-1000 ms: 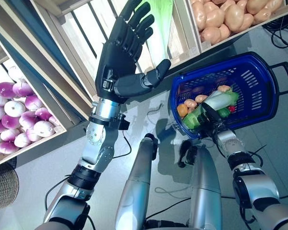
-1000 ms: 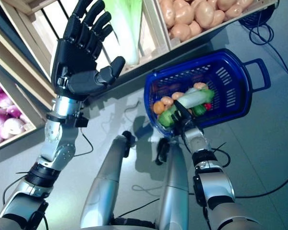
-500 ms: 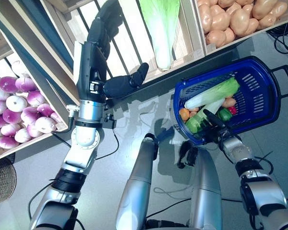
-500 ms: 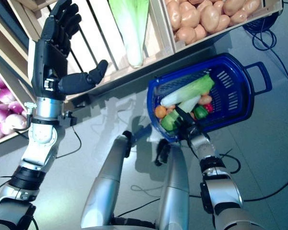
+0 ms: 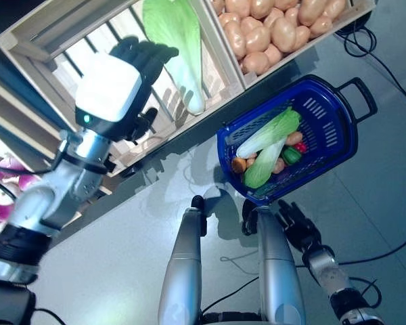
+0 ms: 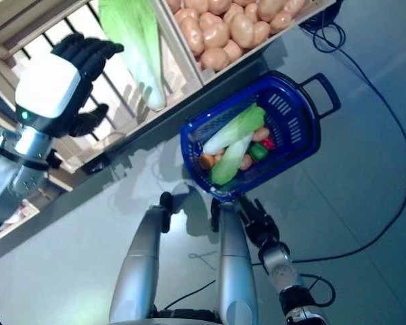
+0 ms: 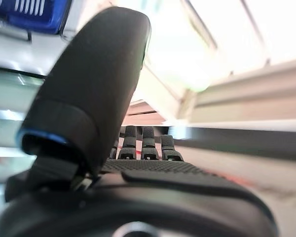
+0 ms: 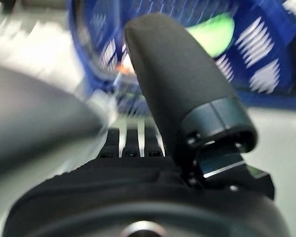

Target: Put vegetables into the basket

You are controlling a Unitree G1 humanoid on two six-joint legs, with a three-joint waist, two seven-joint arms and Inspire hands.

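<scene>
The blue basket (image 5: 325, 115) stands on the floor below the wooden stand. In it lie two long green-and-white cabbages (image 5: 267, 135), small orange-brown round vegetables (image 5: 239, 164), a green one and a red one. My left hand (image 5: 111, 95) is raised at the stand with its white-covered back towards me, and its fingers (image 5: 145, 51) are straight and empty beside a long pale-green cabbage (image 5: 172, 40) in a crate. The left wrist view shows the thumb (image 7: 89, 98) apart from the fingers. My right hand (image 5: 296, 227) is open and empty, low, just off the basket's near rim.
The wooden stand (image 5: 54, 27) with slatted crates runs across the top of the eye views, close behind the basket. Grey floor (image 5: 379, 203) lies to the right of the basket. The basket's mesh wall (image 8: 266, 74) shows past my right thumb.
The whole picture has shifted, so the camera moved. My left hand has turned its back towards me and come down at the cabbage crate. My right hand has drawn back from the basket.
</scene>
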